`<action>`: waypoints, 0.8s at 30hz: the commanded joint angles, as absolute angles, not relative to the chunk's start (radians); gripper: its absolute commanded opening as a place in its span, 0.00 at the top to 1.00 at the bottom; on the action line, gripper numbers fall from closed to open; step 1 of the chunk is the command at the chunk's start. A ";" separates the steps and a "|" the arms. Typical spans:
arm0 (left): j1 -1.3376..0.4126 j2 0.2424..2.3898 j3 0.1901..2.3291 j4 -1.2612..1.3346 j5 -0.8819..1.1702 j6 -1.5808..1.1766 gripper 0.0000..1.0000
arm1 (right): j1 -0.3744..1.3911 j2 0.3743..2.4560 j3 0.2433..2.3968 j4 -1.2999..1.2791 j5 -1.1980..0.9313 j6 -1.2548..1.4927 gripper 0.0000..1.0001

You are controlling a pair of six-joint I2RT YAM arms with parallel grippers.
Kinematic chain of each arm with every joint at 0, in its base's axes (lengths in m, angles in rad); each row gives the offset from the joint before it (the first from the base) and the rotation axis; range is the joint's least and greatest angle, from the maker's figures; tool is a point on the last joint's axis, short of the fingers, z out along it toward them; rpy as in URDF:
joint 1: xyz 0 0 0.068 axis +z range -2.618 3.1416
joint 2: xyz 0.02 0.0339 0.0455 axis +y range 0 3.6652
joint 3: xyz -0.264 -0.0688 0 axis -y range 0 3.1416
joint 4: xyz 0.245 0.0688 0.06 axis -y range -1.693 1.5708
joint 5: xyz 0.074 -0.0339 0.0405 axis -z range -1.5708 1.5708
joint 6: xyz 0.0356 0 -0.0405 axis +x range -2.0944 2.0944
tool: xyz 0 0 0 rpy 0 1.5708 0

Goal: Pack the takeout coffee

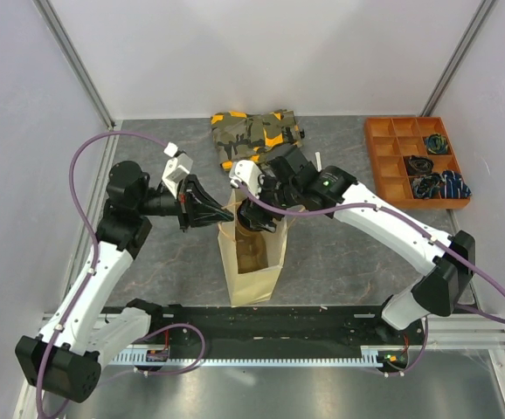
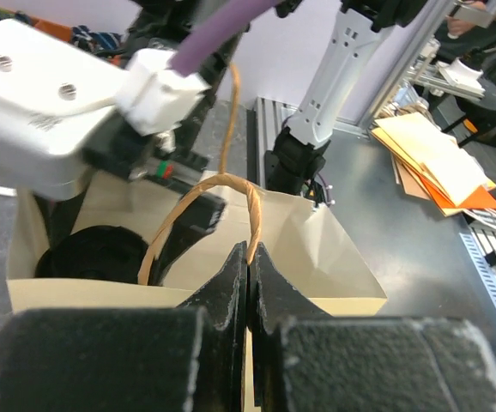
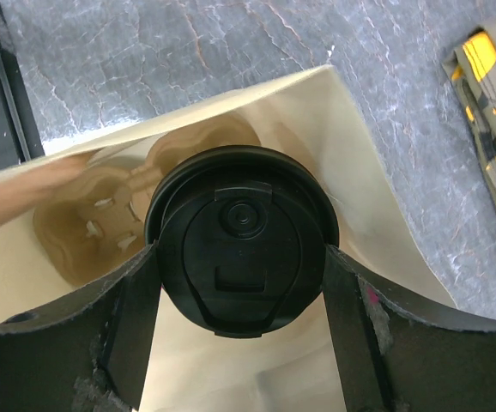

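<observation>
Inside the open paper bag: takeout coffee, one, upright, only its black lid showing from above. The right gripper clasps it, a finger on each side of the lid. A pulp cup tray lies on the bag floor below. The left gripper is pressed together on the bag's twisted paper handle.

Handling, judged: light, thin-walled and crushable, with a slick lid that may pop off. Best held at the stiff rim, gently and level.

no legible text, labels, brands or numbers on anything
</observation>
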State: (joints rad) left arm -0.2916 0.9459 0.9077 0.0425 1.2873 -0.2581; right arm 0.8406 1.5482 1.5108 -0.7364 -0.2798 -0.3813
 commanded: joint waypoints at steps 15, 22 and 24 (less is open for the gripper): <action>-0.181 0.831 1.008 -0.731 1.264 0.452 0.98 | 0.882 1.621 1.535 -0.755 -0.328 -0.495 0.59; -0.181 0.807 0.988 -0.854 1.183 0.638 0.98 | 0.884 1.634 1.537 -0.822 -0.321 -0.561 0.59; -0.181 0.802 0.980 -0.856 1.172 0.655 0.98 | 0.884 1.631 1.531 -0.822 -0.319 -0.581 0.59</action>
State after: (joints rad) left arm -0.1848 0.8234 0.9798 -0.7788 1.2194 0.5007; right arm 0.8810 1.6417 1.5082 -0.8001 -0.3164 -0.5224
